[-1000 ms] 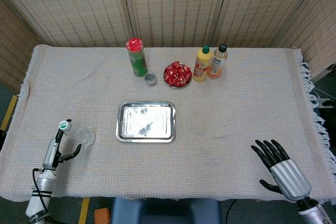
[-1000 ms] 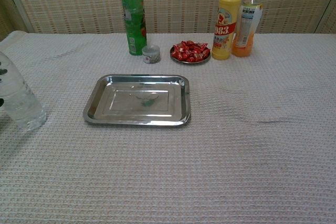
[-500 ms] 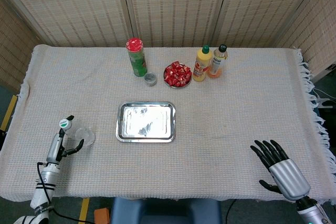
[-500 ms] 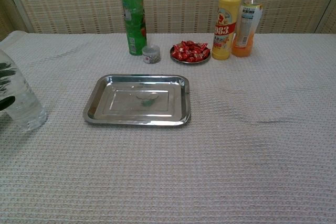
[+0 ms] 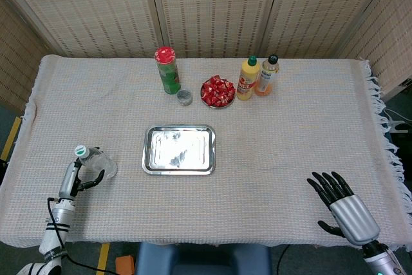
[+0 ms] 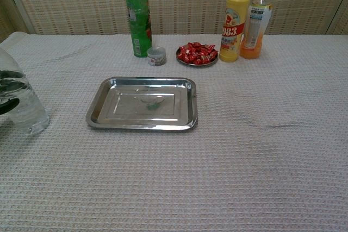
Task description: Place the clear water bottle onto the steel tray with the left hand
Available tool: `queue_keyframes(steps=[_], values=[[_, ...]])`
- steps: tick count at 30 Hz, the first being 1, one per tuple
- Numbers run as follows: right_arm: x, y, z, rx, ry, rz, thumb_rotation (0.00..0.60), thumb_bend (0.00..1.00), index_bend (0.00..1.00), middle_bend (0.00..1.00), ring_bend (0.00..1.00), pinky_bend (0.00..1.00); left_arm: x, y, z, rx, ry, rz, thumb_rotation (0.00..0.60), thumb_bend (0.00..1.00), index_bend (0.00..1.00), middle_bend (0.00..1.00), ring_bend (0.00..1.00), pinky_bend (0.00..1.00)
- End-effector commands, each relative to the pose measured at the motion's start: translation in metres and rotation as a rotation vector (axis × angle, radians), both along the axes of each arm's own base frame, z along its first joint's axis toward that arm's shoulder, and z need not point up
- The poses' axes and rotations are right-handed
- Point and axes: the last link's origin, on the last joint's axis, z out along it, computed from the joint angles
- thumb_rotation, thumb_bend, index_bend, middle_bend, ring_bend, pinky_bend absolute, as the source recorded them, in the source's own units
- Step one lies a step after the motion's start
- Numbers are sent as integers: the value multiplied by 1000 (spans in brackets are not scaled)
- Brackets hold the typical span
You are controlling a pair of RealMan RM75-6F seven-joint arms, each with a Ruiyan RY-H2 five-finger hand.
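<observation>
The clear water bottle (image 5: pixel 96 161) with a green-and-white cap stands on the cloth near the table's front left edge. It also shows at the left border of the chest view, as the bottle (image 6: pixel 20 104). My left hand (image 5: pixel 78 175) is against it, and its dark fingers (image 6: pixel 12 84) lie across the bottle's body, with the thumb lower down. The steel tray (image 5: pixel 179 149) lies empty to the right of the bottle, about a hand's width away; the chest view shows the same tray (image 6: pixel 142 105). My right hand (image 5: pixel 342 207) rests open at the front right, fingers spread, holding nothing.
At the back stand a green can with a red lid (image 5: pixel 167 70), a small tin (image 5: pixel 185 97), a dish of red sweets (image 5: pixel 217 91), a yellow bottle (image 5: pixel 246 78) and an orange drink bottle (image 5: pixel 267 75). The cloth's left edge runs close to the bottle.
My left hand has moved in on the bottle, and its fingers have come further round the bottle's body. The bottle's cap has shifted slightly. The right hand has not moved.
</observation>
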Motion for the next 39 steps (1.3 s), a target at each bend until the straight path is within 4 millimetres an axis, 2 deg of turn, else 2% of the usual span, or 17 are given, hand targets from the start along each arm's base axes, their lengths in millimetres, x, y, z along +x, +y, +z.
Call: queue_keyframes(steps=[1,5,9,11,15,17,20,24,28,31,35,37,39], values=[[0,0,0,-1,0,-1,600,55,0,0,0,0,0,0,1,8,-5,-1,600,446,395,434,268,284],[0,0,0,1,1,-3,600,55,0,0,0,0,1,0,5,31,-13,-10,600,455,422,462,292,312],[0,0,0,2,2,-3,600,55,0,0,0,0,1,1,19,120,-22,-21,600,456,422,461,292,315],[0,0,0,1,2,-2,600,55,0,0,0,0,-4,4,30,181,-7,-16,600,453,422,457,292,315],[0,2,0,3,3,2,600,55,0,0,0,0,-26,19,67,388,77,61,600,449,418,450,285,305],[1,2,0,3,3,5,600,55,0,0,0,0,-32,22,75,420,41,86,600,449,409,441,272,293],[1,2,-2,4,5,5,600,55,0,0,0,0,-21,11,66,358,-29,31,600,449,402,436,265,288],[1,1,-4,14,13,-7,600,55,0,0,0,0,18,-21,31,162,-97,-94,600,452,390,425,258,280],[1,2,-4,20,14,-5,600,55,0,0,0,0,50,-39,13,63,-117,-193,600,457,379,414,247,272],[1,2,-3,21,11,-6,600,55,0,0,0,0,54,-30,15,82,-75,-201,600,456,371,407,241,266],[1,3,-1,14,4,-1,600,55,0,0,0,0,40,-8,27,153,-30,-130,600,456,368,404,239,265],[1,4,0,10,2,1,600,55,0,0,0,0,39,-5,35,164,-53,-122,600,456,365,401,235,263],[1,4,0,9,2,-1,600,55,0,0,0,0,47,-6,47,196,-59,-163,600,456,364,399,234,262]])
